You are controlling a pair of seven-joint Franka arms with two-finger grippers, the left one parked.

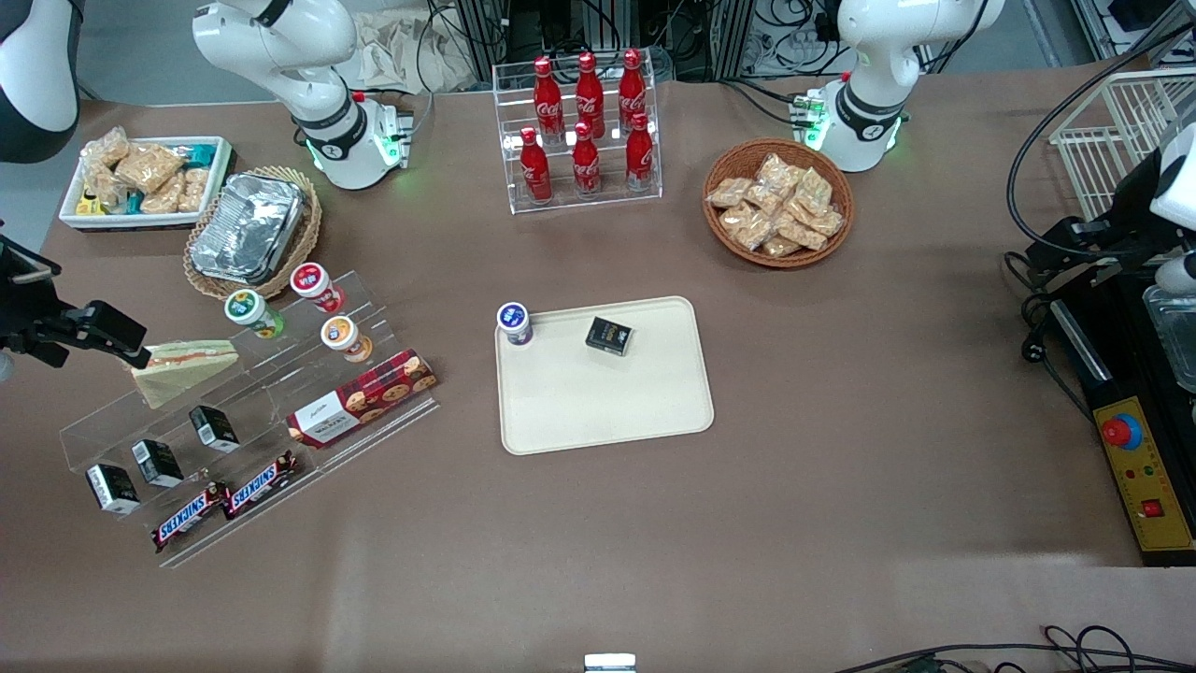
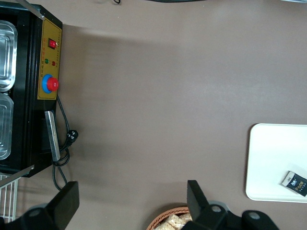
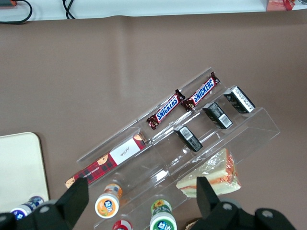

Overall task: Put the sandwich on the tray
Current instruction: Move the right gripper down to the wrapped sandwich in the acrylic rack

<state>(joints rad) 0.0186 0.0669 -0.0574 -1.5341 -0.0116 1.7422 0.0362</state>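
Eyeing the sandwich [image 1: 184, 368] on the top step of the clear rack [image 1: 252, 425], well apart from the tray [image 1: 607, 402]; my gripper [image 3: 139, 201] hangs above it, fingers spread. Looks light, soft, squashy, so I'd pinch gently across the bread faces mid-wedge, not the filling edge

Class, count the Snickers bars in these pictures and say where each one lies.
2. Both lie end to end on the clear stepped display's lowest step: one Snickers bar and the other. The open gripper hovers beside the sandwich.
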